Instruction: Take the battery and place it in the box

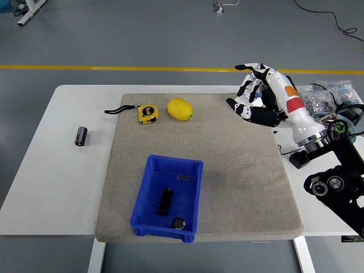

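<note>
A black battery (165, 201) lies inside the blue box (149, 187) at the mat's front, beside a small round dark part (179, 222). Another black battery (81, 136) lies on the bare white table at the far left. My right hand (253, 96) hangs above the mat's back right corner, fingers spread and holding nothing, far from the box. The left arm does not show.
A yellow tape measure (147, 113) and a lemon (180, 108) rest on the grey mat (239, 176) at the back. Behind my right hand, at the table's right end, sit a white breaker, a black box, bagged parts (318, 96) and a bowl.
</note>
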Tool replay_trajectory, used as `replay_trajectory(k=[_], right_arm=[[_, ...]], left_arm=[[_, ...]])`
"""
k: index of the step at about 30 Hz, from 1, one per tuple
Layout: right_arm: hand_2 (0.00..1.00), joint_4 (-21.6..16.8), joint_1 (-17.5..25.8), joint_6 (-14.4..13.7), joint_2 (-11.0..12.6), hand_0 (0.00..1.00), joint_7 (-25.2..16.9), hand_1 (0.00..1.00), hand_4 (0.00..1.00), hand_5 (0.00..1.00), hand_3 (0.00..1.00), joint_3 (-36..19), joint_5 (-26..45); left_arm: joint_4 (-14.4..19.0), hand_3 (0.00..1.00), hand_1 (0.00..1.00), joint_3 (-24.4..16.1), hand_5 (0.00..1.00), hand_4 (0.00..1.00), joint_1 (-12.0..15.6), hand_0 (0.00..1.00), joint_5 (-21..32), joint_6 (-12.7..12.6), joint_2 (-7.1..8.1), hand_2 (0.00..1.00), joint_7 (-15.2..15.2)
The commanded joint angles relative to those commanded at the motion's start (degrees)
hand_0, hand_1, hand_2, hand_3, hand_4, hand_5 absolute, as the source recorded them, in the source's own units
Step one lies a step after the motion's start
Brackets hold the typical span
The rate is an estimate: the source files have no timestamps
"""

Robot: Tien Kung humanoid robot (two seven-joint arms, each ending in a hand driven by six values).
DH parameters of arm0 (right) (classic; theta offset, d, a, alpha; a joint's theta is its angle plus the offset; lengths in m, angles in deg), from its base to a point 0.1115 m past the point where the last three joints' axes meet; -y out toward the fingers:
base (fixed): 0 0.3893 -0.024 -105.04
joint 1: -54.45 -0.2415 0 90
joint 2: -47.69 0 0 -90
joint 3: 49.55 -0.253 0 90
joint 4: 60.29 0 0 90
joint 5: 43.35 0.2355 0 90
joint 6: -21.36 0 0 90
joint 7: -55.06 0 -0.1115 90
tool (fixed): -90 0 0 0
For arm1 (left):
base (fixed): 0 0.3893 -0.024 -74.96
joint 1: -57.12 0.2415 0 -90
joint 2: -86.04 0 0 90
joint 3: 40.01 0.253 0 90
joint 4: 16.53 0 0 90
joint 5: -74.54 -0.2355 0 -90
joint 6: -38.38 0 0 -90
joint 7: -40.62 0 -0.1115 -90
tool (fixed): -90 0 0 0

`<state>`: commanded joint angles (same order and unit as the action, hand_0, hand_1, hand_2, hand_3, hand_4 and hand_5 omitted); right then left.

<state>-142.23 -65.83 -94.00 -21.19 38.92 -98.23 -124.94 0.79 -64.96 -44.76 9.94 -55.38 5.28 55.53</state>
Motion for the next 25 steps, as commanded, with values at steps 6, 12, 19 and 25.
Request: replay_trajectory(k=[6, 12, 19, 25], right_arm=[[0.885, 1.3, 2.5, 2.8, -0.7, 0.656, -4.7, 0.680, 0.998, 0.524, 0.906, 0.1, 14.5], [0.892, 2.1, 4.8, 6.1, -1.9, 0.756, -7.5, 0.744, 0.998, 0.564, 0.930, -0.3, 29.0], [0.898, 3.4, 6.6, 7.5, -2.7, 0.841, -8.0, 0.830, 0.998, 0.670, 0.959, -2.2, 46.2], [0.891, 4.2, 7.6, 7.5, -3.0, 0.838, -8.3, 0.832, 0.998, 0.645, 0.959, -3.6, 55.8]], left_arm=[[0.0, 0.631, 0.661, 0.3, 0.677, 0.649, 0.5, 0.671, 0.1, -0.2, -0.19, 0.689, -0.1], [-0.1, 0.631, 0.658, 0.5, 0.680, 0.649, 0.7, 0.671, 0.2, -0.5, -0.24, 0.689, -0.5], [-0.1, 0.631, 0.656, 1.3, 0.679, 0.648, 0.4, 0.670, 1.4, -0.7, -0.24, 0.688, -1.0], [-0.1, 0.630, 0.657, 1.6, 0.681, 0.648, 0.4, 0.670, 2.0, -0.9, -0.60, 0.688, -0.7]])
